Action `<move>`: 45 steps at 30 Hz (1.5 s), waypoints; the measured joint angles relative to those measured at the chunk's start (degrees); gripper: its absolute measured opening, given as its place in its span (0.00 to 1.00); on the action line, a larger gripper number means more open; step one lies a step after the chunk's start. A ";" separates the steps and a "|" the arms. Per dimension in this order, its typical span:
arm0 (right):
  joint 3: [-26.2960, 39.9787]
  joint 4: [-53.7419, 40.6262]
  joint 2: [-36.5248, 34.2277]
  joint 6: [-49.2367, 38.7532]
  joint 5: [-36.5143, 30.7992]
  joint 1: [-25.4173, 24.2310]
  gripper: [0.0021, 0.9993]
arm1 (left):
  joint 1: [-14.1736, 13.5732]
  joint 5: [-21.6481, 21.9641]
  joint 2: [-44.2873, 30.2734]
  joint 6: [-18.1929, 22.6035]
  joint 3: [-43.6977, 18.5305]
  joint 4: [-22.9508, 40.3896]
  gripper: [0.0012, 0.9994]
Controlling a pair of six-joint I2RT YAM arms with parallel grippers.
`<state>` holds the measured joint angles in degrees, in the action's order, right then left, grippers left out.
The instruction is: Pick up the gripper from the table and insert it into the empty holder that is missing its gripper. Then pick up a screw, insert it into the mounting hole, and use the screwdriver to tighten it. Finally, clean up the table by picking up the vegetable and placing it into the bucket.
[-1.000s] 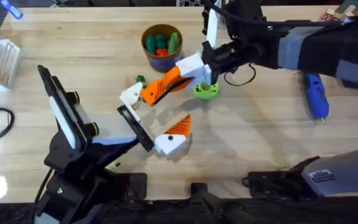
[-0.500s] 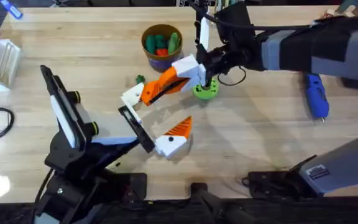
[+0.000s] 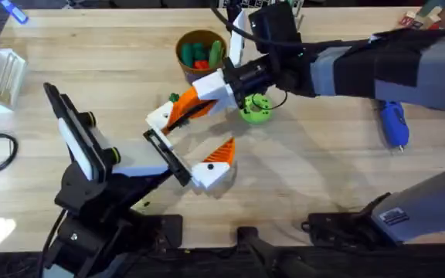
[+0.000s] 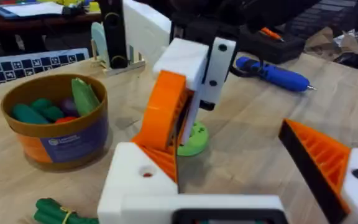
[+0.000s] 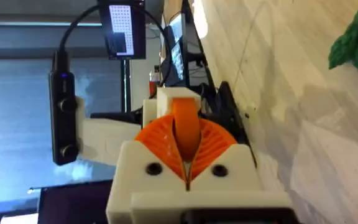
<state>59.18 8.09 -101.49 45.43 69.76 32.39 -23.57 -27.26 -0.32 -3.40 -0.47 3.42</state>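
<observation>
Overhead, the right gripper (image 3: 182, 110) is seen closed on the gripper (image 3: 185, 106), pressed against the holder (image 3: 159, 117) of the widely spread left gripper (image 3: 184, 147), with the vegetable (image 3: 174, 98) just beside and the bucket (image 3: 199, 52) near.

Bright, even overhead light, soft shadows on the table (image 3: 323, 177), blurred near arm, hazy wrist-view backgrounds.

Pale wooden tabletop (image 3: 338, 166) with lengthwise grain, evenly lit from above. At its far edge, a white card printed with black-and-white squares (image 4: 33, 64). Beyond the table, a dark desk carrying papers (image 4: 27, 10) and a large grey-blue window pane (image 5: 17, 93).
</observation>
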 joint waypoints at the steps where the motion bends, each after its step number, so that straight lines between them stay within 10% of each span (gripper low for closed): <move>1: 0.00 0.44 0.00 0.06 -0.39 0.10 0.01 | 0.00 0.17 0.00 -0.13 0.00 0.00 0.99; 14: 0.00 1.36 0.00 -1.12 -1.20 0.51 0.01 | 0.00 1.13 0.00 -0.50 0.00 0.02 0.99; 20: 0.00 1.00 -1.03 -4.83 1.92 0.10 0.43 | -0.52 -1.76 0.02 0.22 0.00 -0.13 0.99; 28: 0.00 1.14 -1.44 -7.89 4.75 -0.27 0.59 | -1.16 -5.90 0.00 0.82 0.00 -0.14 0.99; 33: 0.00 1.21 -1.44 -9.09 5.04 -1.01 0.94 | -1.16 -6.61 0.00 0.88 0.00 -0.13 0.99; 45: 3.51 -14.55 3.45 -20.19 -11.04 -8.18 0.98 | -1.16 -7.11 0.00 1.03 0.00 -0.13 0.99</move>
<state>62.68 -6.47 -98.04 25.24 58.72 24.21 -24.73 -34.37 -0.32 -2.37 -0.47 3.29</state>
